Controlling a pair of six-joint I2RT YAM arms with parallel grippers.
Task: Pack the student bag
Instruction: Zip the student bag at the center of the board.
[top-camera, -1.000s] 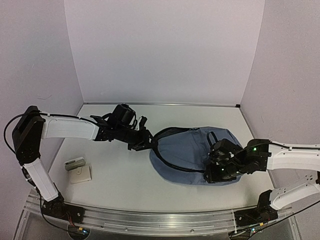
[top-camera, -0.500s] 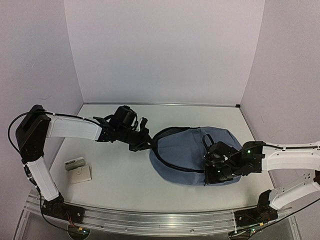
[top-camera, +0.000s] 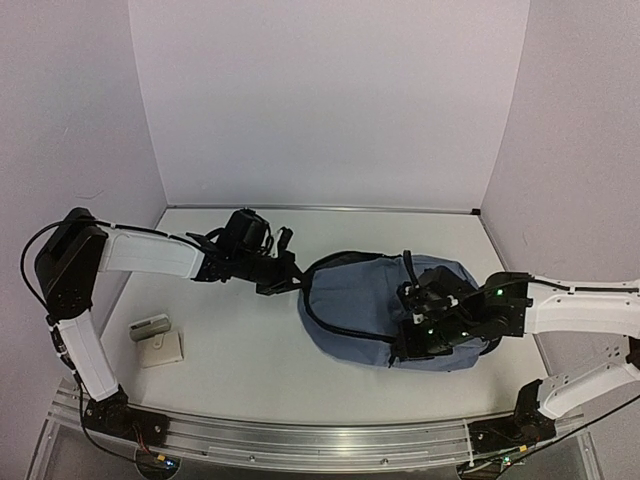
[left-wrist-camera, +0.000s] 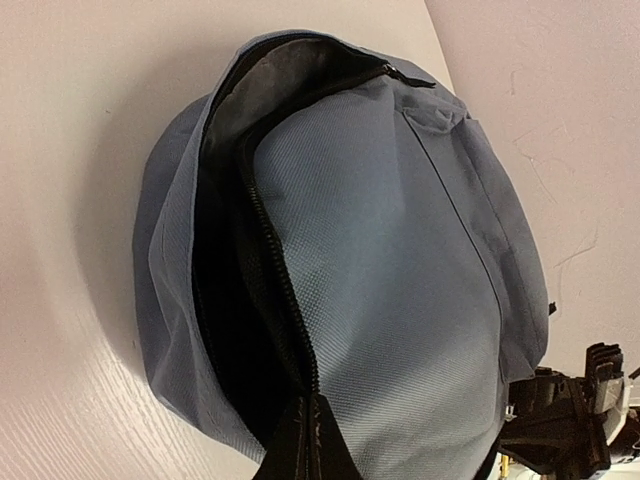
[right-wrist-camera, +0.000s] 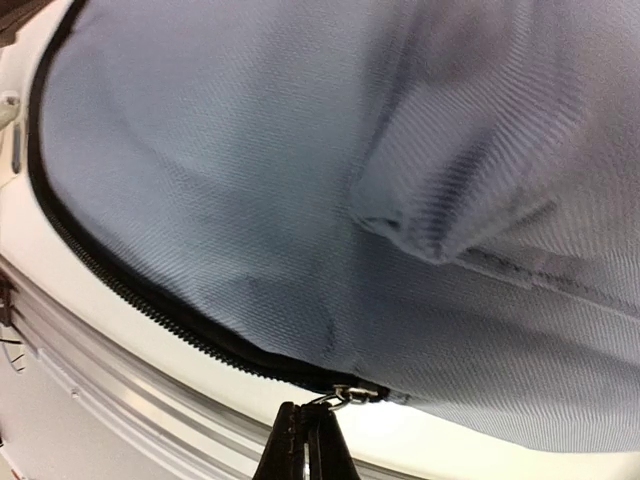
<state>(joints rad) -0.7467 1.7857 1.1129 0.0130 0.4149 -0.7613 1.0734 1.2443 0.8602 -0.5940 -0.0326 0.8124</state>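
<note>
On the table (top-camera: 250, 350), right of its middle, the student bag (top-camera: 360, 300) lies on its side, slate-blue, with its black-zippered mouth (left-wrist-camera: 232, 250) turned toward the left arm and sagging open so the dark lining shows. At the bag's left end the left gripper (left-wrist-camera: 306, 425) has its two fingers pressed together on the rim of that opening, right where the zipper teeth (left-wrist-camera: 275, 270) run down to it. At the bag's near right edge the right gripper (right-wrist-camera: 307, 420) sits low against the fabric, its fingers closed tight on the small metal zipper pull (right-wrist-camera: 345, 392), where the black zipper track ends. Above that pull the blue cloth bunches into a soft fold. Well to the left of the bag, apart from both arms, a small pale box (top-camera: 150, 326) and a flat cream piece (top-camera: 162, 349) lie just beside each other on the tabletop. Nearer than the bag, a metal rail (top-camera: 320, 440) runs along the table's front edge.
</note>
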